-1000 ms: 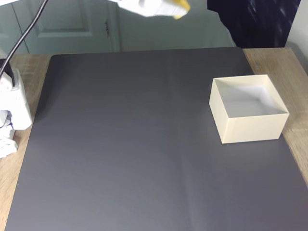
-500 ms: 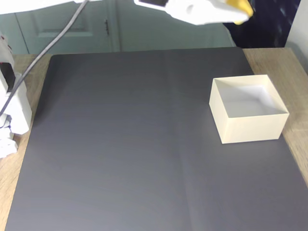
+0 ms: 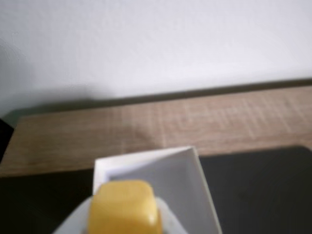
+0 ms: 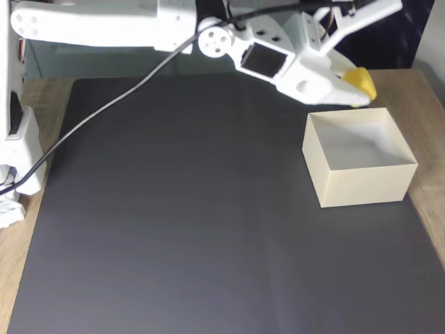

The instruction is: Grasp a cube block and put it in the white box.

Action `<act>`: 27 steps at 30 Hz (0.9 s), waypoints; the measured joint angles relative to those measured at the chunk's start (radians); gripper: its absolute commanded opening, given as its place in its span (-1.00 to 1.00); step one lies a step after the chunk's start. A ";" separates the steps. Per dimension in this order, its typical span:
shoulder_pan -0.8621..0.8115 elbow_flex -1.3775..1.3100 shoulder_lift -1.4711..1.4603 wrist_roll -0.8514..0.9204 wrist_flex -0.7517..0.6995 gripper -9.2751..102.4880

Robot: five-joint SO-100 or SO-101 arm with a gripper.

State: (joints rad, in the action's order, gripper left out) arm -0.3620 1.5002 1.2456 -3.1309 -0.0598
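Observation:
My white gripper (image 4: pixel 358 87) is shut on the yellow cube block (image 4: pixel 361 83), which sticks out at its tip. It hangs in the air just above the far edge of the white box (image 4: pixel 358 165), an open cream box on the right of the dark mat. In the wrist view the cube block (image 3: pixel 124 208) sits at the bottom between my fingers, with the white box (image 3: pixel 180 187) and its pale inside right behind it.
A dark grey mat (image 4: pixel 174 223) covers most of the wooden table (image 4: pixel 417 90). The arm's white base (image 4: pixel 17 149) stands at the left edge, with a black cable (image 4: pixel 104 108) hanging across the mat. A wall rises behind the table in the wrist view.
The arm has swung down and to the right with the cube block, from the top edge of the fixed view to just over the box's far wall.

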 measured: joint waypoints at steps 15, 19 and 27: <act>-0.035 -0.077 -0.081 -0.005 0.000 -0.59; -0.041 -0.081 -0.095 -0.005 0.000 -0.32; -0.054 -0.087 -0.095 -0.005 0.000 -0.24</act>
State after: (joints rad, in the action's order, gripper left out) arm -0.4157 1.4128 1.1505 -3.1355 -0.0598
